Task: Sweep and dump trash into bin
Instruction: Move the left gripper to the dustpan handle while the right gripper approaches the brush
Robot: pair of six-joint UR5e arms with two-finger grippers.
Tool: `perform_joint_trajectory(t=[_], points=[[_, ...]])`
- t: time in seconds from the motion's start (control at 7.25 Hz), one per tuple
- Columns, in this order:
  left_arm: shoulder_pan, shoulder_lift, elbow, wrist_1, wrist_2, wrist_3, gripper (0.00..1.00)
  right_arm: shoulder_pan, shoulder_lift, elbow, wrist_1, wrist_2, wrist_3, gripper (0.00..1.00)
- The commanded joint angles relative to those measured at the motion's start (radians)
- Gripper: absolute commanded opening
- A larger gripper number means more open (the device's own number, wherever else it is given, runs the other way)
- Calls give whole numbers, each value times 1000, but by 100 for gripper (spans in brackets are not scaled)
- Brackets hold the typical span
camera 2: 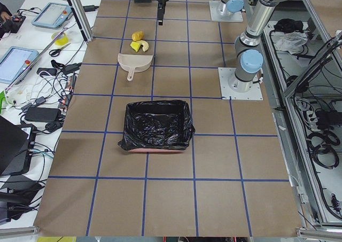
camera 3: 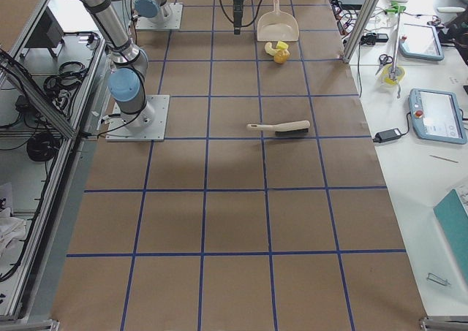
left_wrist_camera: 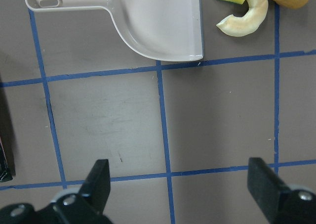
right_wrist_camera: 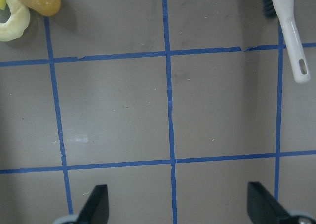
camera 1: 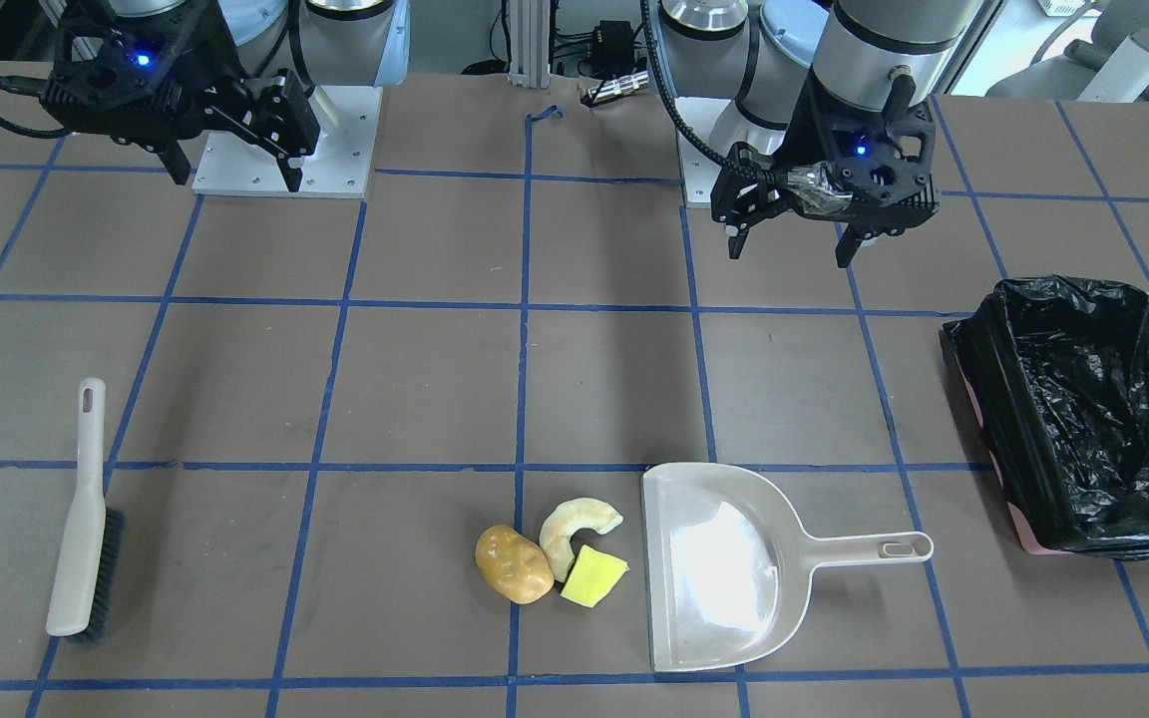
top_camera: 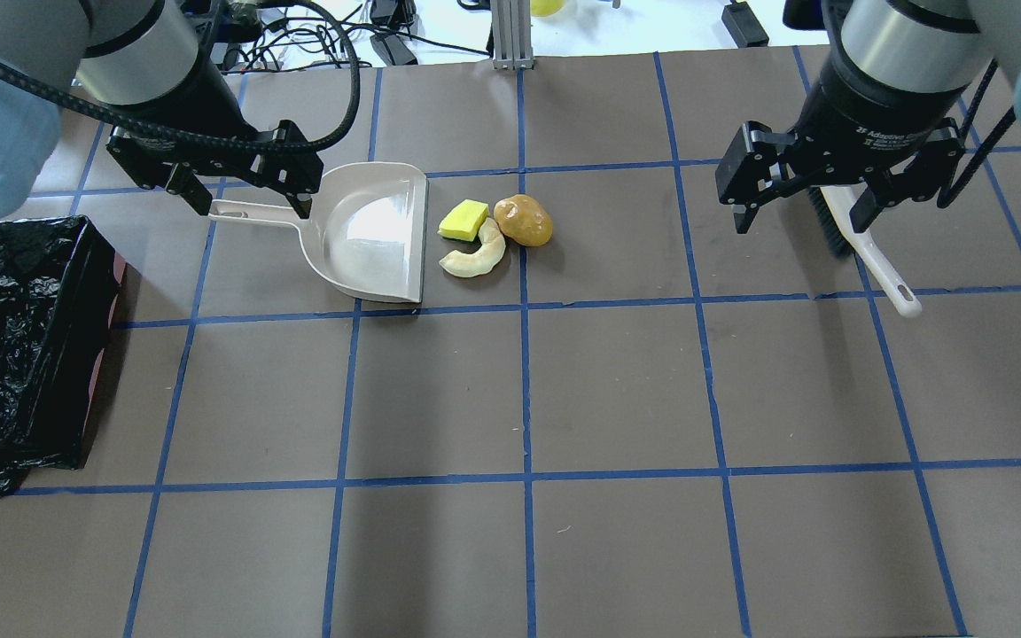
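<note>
Black right gripper (top_camera: 797,221) reads "2F Adaptive" (rest hidden).

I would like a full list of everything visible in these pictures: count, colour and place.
table: one, brown with blue grid, under everything
crescent piece: one, pale, mid-table
potato-like lump: one, golden-brown, beside crescent piece
sponge wedge: one, bright yellow, next to crescent piece
dustpan: one, beige, empty, mouth facing crescent piece
brush: one, beige, dark bristles, robot's right side
bin: one, black bag, pink base, robot's left end
left gripper: one, black, raised, fingers open
right gripper: one, black, raised, fingers open
</note>
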Motion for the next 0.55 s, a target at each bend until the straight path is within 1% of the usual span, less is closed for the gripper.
perform_joint_trajectory(t=[0.0, 0.41], points=[[0, 2, -1, -1, 0, 0, 100, 0, -1, 1, -1, 0, -1, 100], [6, -6, -3, -1, 1, 4, 100, 0, 8, 1, -6, 0, -10, 100]])
